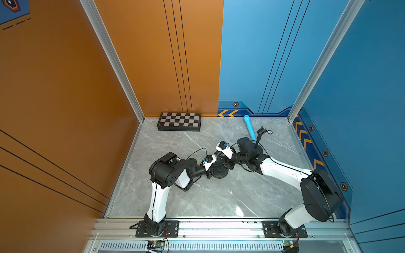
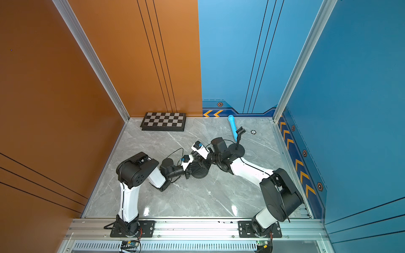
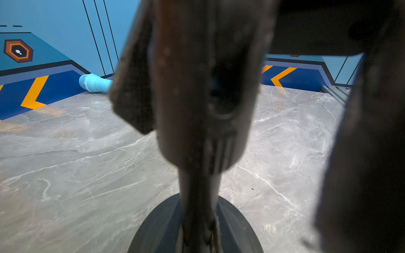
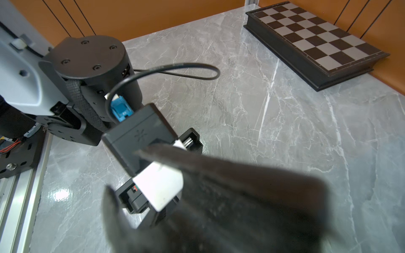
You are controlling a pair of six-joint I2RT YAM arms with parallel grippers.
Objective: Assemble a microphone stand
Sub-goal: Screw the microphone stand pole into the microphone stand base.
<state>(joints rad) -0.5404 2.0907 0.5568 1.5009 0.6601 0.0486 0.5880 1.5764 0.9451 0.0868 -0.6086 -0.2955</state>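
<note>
Both arms fold inward and meet near the middle of the tabletop (image 1: 252,197). The left arm (image 1: 157,201) rises from its mount on the near rail, bends sharply at a raised black elbow, and sends its wrist out level towards the centre. Its left pincer (image 1: 213,169) is clenched. In the left wrist view a blurred dark post (image 3: 201,109) fills the centre and rises from the round black base (image 3: 157,230), so the grip appears to be on that post.

The right arm (image 1: 285,170) leans from its own mount, and its long white forearm slopes down and across to the same spot. The right pincer (image 1: 223,161) sits just above the base (image 1: 220,173) with its fingers (image 4: 241,197) parted, grasping nothing that can be seen.

The base stands on the tabletop between the two wrists in both top views. Behind the right wrist stands a clip-topped stand (image 1: 258,140), with a blue microphone (image 1: 249,127) lying just beyond it. A chessboard (image 1: 179,121) rests against the far wall.
</note>
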